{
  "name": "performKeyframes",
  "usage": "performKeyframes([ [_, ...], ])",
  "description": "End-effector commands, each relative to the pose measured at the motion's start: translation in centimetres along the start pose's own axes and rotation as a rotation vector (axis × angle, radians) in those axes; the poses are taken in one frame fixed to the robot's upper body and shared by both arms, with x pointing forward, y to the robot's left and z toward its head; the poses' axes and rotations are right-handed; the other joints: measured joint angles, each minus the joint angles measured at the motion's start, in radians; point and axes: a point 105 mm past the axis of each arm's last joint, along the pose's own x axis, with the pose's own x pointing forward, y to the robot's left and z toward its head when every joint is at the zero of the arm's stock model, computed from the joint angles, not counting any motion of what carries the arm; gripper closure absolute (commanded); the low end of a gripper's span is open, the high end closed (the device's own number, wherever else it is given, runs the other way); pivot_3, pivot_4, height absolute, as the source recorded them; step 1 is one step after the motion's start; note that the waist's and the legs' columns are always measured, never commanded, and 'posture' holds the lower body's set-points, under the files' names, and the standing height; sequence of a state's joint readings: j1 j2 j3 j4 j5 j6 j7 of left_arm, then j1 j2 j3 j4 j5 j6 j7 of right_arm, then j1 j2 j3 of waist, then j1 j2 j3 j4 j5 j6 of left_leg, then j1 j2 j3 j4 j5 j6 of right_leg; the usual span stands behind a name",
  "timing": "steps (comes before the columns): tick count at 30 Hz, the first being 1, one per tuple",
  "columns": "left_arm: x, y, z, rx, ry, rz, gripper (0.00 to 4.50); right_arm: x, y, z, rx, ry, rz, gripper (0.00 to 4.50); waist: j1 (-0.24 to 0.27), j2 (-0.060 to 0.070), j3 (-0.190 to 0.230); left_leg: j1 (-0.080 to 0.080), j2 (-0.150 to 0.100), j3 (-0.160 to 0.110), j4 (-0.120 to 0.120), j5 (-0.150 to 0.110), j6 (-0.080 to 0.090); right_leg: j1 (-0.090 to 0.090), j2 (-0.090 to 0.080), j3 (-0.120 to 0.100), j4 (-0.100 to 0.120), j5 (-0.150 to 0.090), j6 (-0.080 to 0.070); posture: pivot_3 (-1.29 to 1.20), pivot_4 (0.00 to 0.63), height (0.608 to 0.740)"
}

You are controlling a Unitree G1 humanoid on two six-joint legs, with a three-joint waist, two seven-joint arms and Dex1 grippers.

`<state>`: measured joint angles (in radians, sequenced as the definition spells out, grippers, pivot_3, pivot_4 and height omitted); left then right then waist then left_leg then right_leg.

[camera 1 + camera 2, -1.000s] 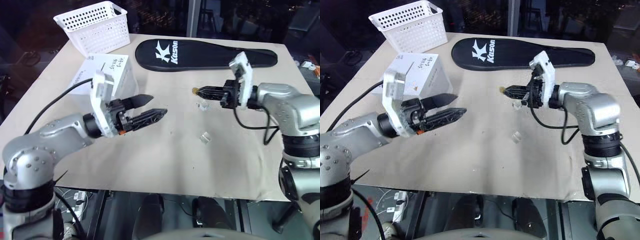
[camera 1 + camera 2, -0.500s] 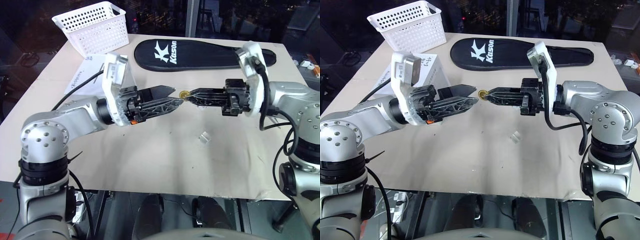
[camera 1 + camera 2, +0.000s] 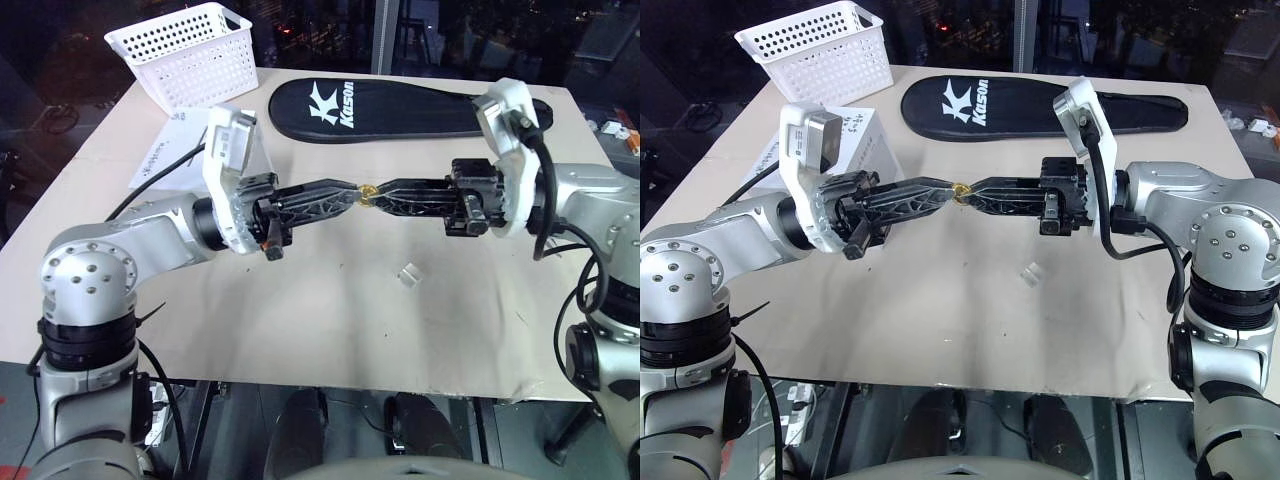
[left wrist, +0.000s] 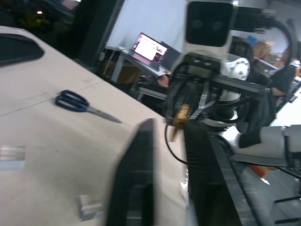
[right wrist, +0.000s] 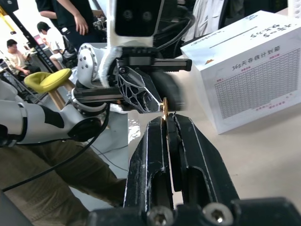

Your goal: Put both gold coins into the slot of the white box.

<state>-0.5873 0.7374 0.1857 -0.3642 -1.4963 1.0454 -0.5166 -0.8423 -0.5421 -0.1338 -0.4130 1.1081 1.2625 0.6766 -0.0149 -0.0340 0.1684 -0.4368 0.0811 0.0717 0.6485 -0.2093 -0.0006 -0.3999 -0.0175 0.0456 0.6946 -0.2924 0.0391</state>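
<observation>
Above tabletop (image 3: pixel 300 330), right of white box (image 5: pixel 244 80), both hands meet tip to tip on one gold coin (image 3: pixel 368 191). Right hand (image 3: pixel 385 194) clamped on coin edge; left hand (image 3: pixel 350 194) pinched narrow onto same coin from opposite side. Handover midair, well clear of slot, which can't be made out. Risks: right releases before left grip firm, coin drops, rolls off tabletop; thin disc twists between tips. Second coin not made out; clear plastic case (image 3: pixel 408 274) lies on tabletop below hands, away from box.
</observation>
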Motion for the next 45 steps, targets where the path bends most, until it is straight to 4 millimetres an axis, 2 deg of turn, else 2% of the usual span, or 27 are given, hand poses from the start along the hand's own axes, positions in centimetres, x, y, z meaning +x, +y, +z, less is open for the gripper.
performKeyframes([
  [1, 0.1, -0.9, 0.7, 0.033, -0.006, -0.033, 4.15, 0.0, 0.8, 1.1, -0.049, -0.027, 0.035, 4.5, 0.0, 0.0, 0.0, 0.0, 0.0, 0.0, 0.0, 0.0, 0.0, 0.0, 0.0, 0.0, 0.0, 0.0, 0.0, 0.0, 0.15, 0.74],
  [18, 0.1, -1.5, 0.0, 0.008, 0.021, -0.08, 4.15, 0.2, 1.4, 1.0, -0.037, -0.025, 0.069, 4.5, 0.0, 0.0, 0.0, 0.0, 0.0, 0.0, 0.0, 0.0, 0.0, 0.0, 0.0, 0.0, 0.0, 0.0, 0.0, 0.0, 0.15, 0.74],
  [19, 0.0, -1.6, -0.1, 0.005, 0.027, -0.084, 4.33, 0.2, 1.4, 1.0, -0.037, -0.026, 0.071, 4.5, 0.0, 0.0, 0.0, 0.0, 0.0, 0.0, 0.0, 0.0, 0.0, 0.0, 0.0, 0.0, 0.0, 0.0, 0.0, 0.0, 0.15, 0.74],
  [22, -0.1, -1.8, -0.4, 0.004, 0.043, -0.094, 4.33, 0.2, 1.6, 1.1, -0.04, -0.03, 0.079, 4.5, 0.0, 0.0, 0.0, 0.0, 0.0, 0.0, -0.001, 0.0, 0.0, 0.0, 0.0, 0.0, -0.001, 0.0, 0.0, 0.0, 0.15, 0.74],
  [27, -0.2, -1.7, -0.2, 0.01, 0.025, -0.084, 4.33, 0.2, 2.4, 1.2, -0.046, -0.034, 0.121, 4.5, 0.0, 0.0, 0.0, 0.0, 0.0, 0.0, -0.001, 0.0, 0.0, 0.0, 0.0, 0.0, -0.001, 0.0, 0.0, 0.0, 0.15, 0.74],
  [35, -0.6, -1.8, 0.3, 0.015, -0.006, -0.068, 4.33, 0.4, 2.4, 1.2, -0.05, -0.049, 0.126, 4.5, 0.0, 0.0, 0.0, 0.0, 0.0, 0.0, -0.001, 0.0, 0.0, 0.0, 0.0, 0.0, -0.001, 0.0, 0.0, 0.0, 0.15, 0.74],
  [38, -0.9, -1.8, 0.5, 0.016, -0.013, -0.06, 4.5, 0.3, 2.0, 1.6, -0.054, -0.077, 0.115, 3.7, 0.0, 0.0, 0.0, 0.0, 0.0, 0.0, -0.001, 0.0, 0.0, 0.0, 0.0, 0.0, -0.001, 0.0, 0.0, 0.0, 0.15, 0.74],
  [40, -1.0, -1.8, 0.6, 0.014, -0.017, -0.055, 4.5, 0.3, 2.2, 1.6, -0.051, -0.08, 0.125, 2.72, 0.0, 0.0, 0.0, 0.0, 0.0, 0.0, -0.001, 0.0, 0.0, 0.0, 0.0, 0.0, -0.001, 0.0, 0.0, 0.0, 0.15, 0.74],
  [41, -1.0, -1.8, 0.7, 0.015, -0.019, -0.052, 4.5, 0.3, 2.3, 1.5, -0.053, -0.074, 0.132, 2.45, 0.0, 0.0, 0.0, 0.0, 0.0, 0.0, -0.001, 0.0, 0.0, 0.0, 0.0, 0.0, -0.001, 0.0, 0.0, 0.0, 0.15, 0.74],
  [42, -1.1, -1.8, 0.8, 0.014, -0.023, -0.048, 4.5, 0.3, 2.3, 1.5, -0.054, -0.072, 0.134, 1.81, 0.0, 0.0, 0.0, 0.0, 0.0, 0.0, -0.001, 0.0, 0.0, 0.0, 0.0, 0.0, -0.001, 0.0, 0.0, 0.0, 0.15, 0.74],
  [45, -1.5, -1.8, 1.2, 0.011, -0.038, -0.033, 4.5, 0.3, 2.3, 1.4, -0.061, -0.07, 0.125, 0.46, 0.0, 0.0, 0.0, 0.0, 0.0, 0.0, -0.001, 0.0, 0.0, 0.0, 0.0, 0.0, -0.001, 0.0, 0.0, 0.0, 0.15, 0.74],
])
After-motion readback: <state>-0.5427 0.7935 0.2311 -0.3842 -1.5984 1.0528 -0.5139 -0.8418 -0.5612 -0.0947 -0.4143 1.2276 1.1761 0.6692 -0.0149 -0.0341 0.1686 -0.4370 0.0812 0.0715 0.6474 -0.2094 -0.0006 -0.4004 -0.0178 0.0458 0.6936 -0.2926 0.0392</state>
